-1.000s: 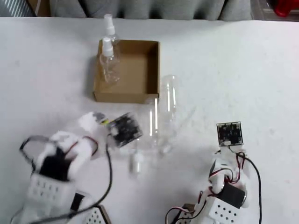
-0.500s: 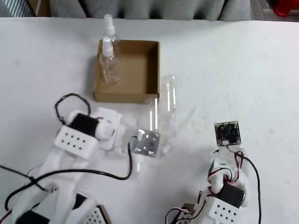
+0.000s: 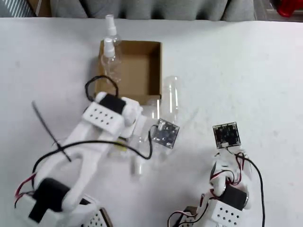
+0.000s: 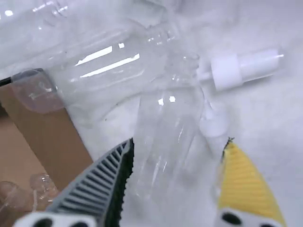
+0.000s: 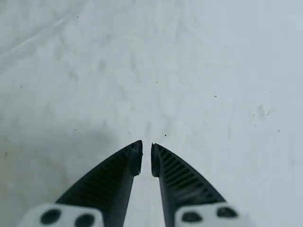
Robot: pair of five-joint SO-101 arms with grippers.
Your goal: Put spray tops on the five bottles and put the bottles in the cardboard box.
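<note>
Wide open astride the bottle [image 4: 165, 109], the left end effector [image 4: 177, 146] should close squarely on its body, sparing the spray top [image 4: 239, 68].

Lying bottles [image 3: 170, 99] and the cardboard box [image 3: 156, 61] hem the left pincer [image 4: 177, 142]; bare table [image 3: 236, 71] lies rightward.
</note>
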